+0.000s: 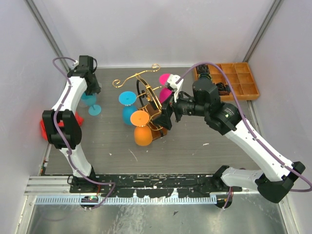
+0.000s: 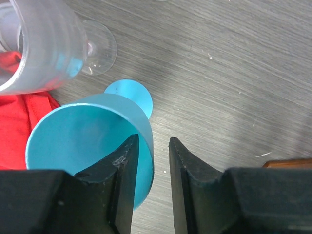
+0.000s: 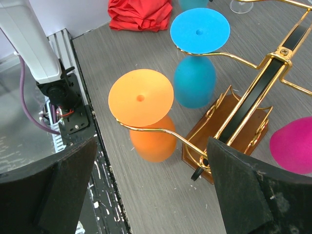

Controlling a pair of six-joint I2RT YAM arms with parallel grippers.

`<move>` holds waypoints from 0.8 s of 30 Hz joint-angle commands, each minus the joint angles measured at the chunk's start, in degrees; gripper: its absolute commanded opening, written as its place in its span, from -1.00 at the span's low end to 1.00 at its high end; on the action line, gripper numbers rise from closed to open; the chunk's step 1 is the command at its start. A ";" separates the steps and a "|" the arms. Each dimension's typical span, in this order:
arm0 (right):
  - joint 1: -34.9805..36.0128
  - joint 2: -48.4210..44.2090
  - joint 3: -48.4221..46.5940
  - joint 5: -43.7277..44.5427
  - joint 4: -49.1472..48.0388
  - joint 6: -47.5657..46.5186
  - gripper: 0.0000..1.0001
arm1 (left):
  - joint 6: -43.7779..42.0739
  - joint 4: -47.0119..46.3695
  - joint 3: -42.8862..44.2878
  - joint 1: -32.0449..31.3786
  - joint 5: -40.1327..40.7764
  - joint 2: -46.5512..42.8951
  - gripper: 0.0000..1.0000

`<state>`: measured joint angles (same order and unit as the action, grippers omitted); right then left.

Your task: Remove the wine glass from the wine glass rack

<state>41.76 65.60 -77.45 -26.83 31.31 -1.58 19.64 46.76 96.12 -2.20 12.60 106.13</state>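
Grey wood-grain table (image 1: 204, 146) fills the floor of a white-walled booth. At its centre stands the wine glass rack (image 3: 263, 83), gold wire arms on a brown wooden base. Three glasses hang bowl-down from it:

- an orange wine glass (image 1: 143, 135) at the rack's 7 o'clock
- a blue wine glass (image 1: 129, 114) at its 9 o'clock
- a pink wine glass (image 1: 165, 92) at its 2 o'clock

The right gripper (image 1: 165, 117) sits at the rack's 3 o'clock, just beside the base. Its jaws are spread wide and hold nothing. In the wrist view the orange glass hangs straight ahead between the two fingers, apart from both.

Well off at the rack's 9 o'clock, a light-blue wine glass (image 2: 83, 136) stands upright on the table, off the rack. The left gripper (image 2: 153, 141) hangs over its rim with only a narrow gap between the jaws. The bowl's wall lies in that gap against one finger, and a sliver of table shows before the other.

Beside that glass lie a clear glass (image 2: 44, 44) and a red cloth (image 2: 19, 131). A compartmented wooden tray (image 1: 233, 75) sits at the table's 2 o'clock corner.
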 commanded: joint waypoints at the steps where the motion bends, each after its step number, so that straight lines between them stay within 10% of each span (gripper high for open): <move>1: -0.11 -0.12 -0.95 -0.10 -2.12 0.08 1.00 | 0.77 -0.86 -1.80 0.26 -0.65 -2.78 -0.17; 14: -0.10 1.18 -3.63 1.94 -3.63 2.76 1.00 | 3.06 7.86 2.15 0.26 -0.14 -9.80 -0.05; 24: -0.10 15.98 -22.99 9.67 5.58 12.10 0.79 | 4.94 10.81 2.62 0.26 -4.14 -20.10 -0.01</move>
<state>41.76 77.65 -93.62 -22.20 34.11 5.21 23.16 55.13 96.44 -2.13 11.88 90.74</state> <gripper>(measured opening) 0.903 0.491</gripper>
